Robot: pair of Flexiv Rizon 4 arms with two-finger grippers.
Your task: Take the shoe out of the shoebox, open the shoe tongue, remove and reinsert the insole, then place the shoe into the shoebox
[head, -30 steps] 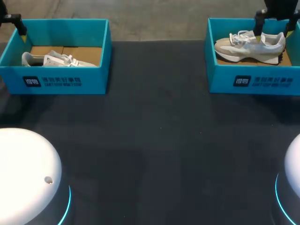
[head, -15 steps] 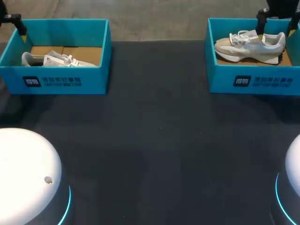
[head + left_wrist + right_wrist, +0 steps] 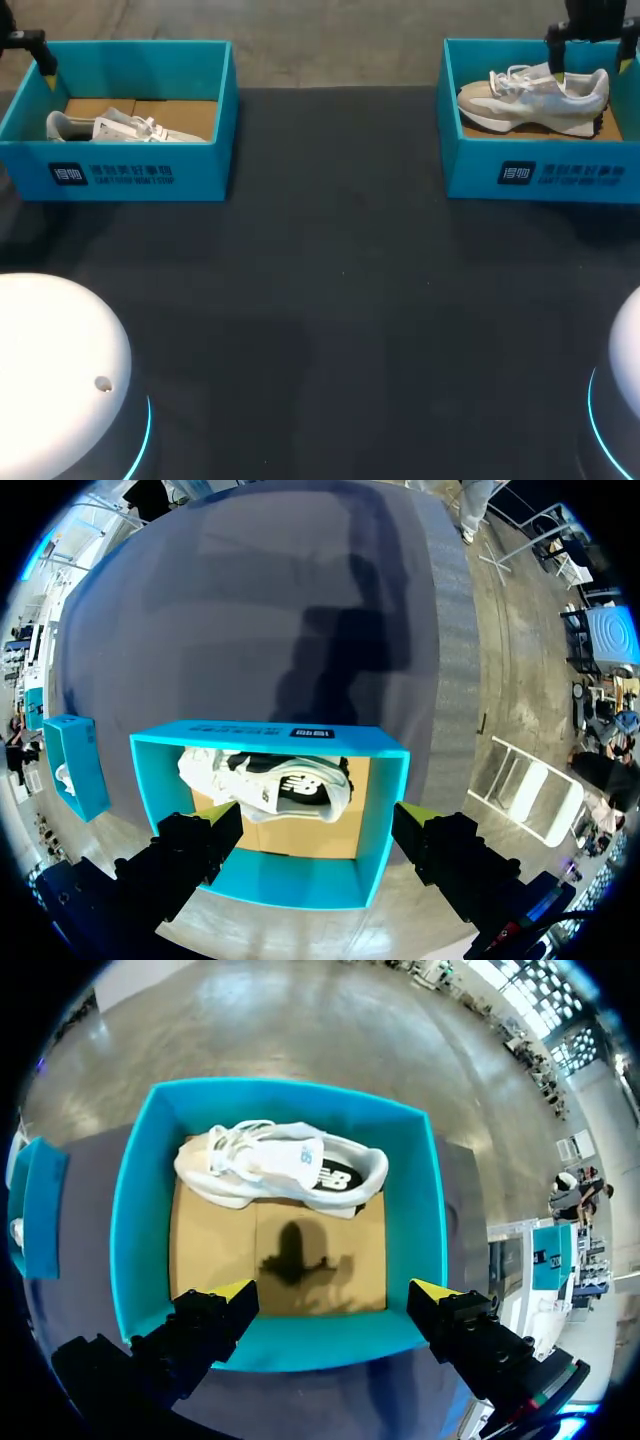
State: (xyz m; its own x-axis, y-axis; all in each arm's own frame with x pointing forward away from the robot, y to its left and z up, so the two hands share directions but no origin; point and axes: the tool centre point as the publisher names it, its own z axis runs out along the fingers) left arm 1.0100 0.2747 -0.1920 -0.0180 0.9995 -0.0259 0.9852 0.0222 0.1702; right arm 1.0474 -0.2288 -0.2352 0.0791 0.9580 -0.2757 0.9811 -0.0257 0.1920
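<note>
Left pincer (image 3: 320, 815) hangs open over the left shoebox (image 3: 130, 175), yellow tips spread wide and holding nothing; inside that teal box a white sneaker (image 3: 275, 785) lies on the cardboard floor, close along the printed wall, ahead of the tips; bare dark table (image 3: 340, 300) separates the two boxes; the right shoebox (image 3: 540, 175) holds a second sneaker (image 3: 535, 95), grey and white, resting along the wall opposite the printed one with its laces loose on top; the right pincer (image 3: 333, 1290) hovers above this box, likewise spread wide and empty, its shadow falling on the cardboard beside the shoe rather than on it.

Judging from this, no shoe is out yet and the grasp is the step in hand. Risks: each shoe sits tight to a wall, so a finger coming straight down may strike the rim or jam between shoe and wall; a pinch that catches only laces or tongue would let the shoe swing or drop; the boxes look light and unfixed, so a snagged lift could drag or tip one.
</note>
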